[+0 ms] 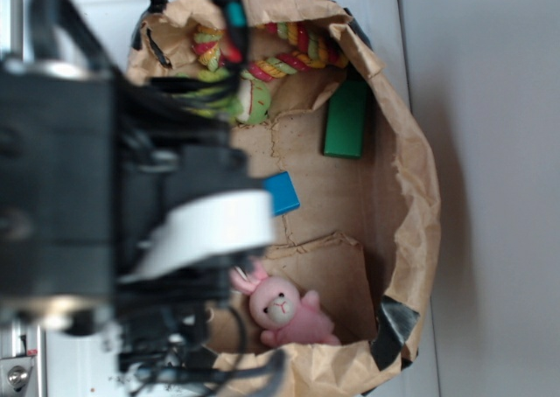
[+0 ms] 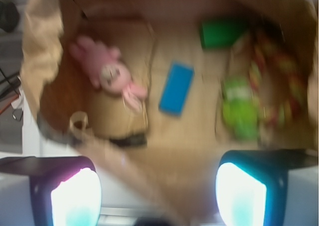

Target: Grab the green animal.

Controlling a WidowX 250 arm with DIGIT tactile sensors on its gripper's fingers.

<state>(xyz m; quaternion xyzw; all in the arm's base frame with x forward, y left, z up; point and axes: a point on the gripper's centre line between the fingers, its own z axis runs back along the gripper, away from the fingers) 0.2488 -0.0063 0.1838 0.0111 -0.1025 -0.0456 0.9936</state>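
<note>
End effector (image 2: 154, 196) jaws apart, empty, poised above the paper bag (image 2: 40, 66). Green animal (image 2: 239, 111) lies untouched on the bag floor beside the rope toy (image 2: 279, 86), right of the blue block (image 2: 176, 88). Grasp not started; approach, descent and closing remain.

Green animal (image 2: 239, 110) beside blue block (image 2: 176, 88)

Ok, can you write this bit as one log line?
tool: open, empty | green animal: in paper bag, by rope toy | grab: not yet
</note>
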